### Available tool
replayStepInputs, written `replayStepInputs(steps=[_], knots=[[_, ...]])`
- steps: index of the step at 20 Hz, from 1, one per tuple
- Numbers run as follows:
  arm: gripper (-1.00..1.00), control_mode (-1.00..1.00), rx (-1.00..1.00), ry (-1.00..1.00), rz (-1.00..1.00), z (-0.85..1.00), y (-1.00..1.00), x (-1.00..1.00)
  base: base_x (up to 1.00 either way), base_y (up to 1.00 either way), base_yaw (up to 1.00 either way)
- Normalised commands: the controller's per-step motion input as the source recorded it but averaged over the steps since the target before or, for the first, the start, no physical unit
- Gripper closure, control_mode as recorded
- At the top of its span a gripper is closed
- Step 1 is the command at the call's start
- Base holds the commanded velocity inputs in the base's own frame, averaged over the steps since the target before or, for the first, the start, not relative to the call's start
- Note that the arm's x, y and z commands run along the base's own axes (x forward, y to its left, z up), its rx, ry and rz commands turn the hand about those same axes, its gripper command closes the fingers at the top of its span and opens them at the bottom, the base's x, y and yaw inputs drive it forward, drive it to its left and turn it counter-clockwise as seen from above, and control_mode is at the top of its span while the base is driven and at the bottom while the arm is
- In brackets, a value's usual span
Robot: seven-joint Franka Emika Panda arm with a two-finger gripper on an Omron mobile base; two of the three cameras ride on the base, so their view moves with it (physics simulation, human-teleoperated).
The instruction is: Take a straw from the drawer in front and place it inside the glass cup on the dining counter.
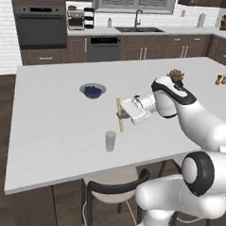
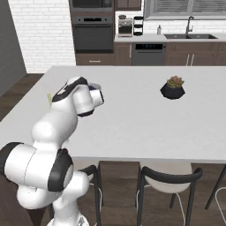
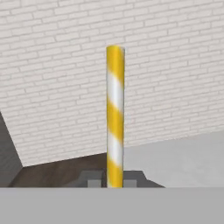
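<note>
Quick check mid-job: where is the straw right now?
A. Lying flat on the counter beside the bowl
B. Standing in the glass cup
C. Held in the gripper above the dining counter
C: the gripper is shut on the straw, holding it roughly upright above the dining counter, up and to the right of the glass cup, which stands empty.

A white brick wall (image 1: 6,37) stands at ten o'clock, with a dark built-in oven (image 1: 39,27) beside it. Brown cabinets (image 1: 161,47) run along the back at twelve, holding a sink (image 1: 139,29) beneath a shuttered window (image 1: 133,1). Dark wood floor (image 1: 2,103) lies at nine; chairs (image 2: 170,181) stand at six.
</note>
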Motion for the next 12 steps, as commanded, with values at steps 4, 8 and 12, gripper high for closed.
replayStepInputs(steps=[4,8,12], knots=[[1.00,-1.00,0.04,0.10,0.00,-0.36,0.06,0.45,0.00,0.00,0.00],[1.00,-1.00,0.03,0.11,0.00,-0.28,0.13,0.61,0.00,0.00,0.00],[1.00,-1.00,0.00,0.07,0.00,-0.27,0.16,0.61,0.00,0.00,0.00]])
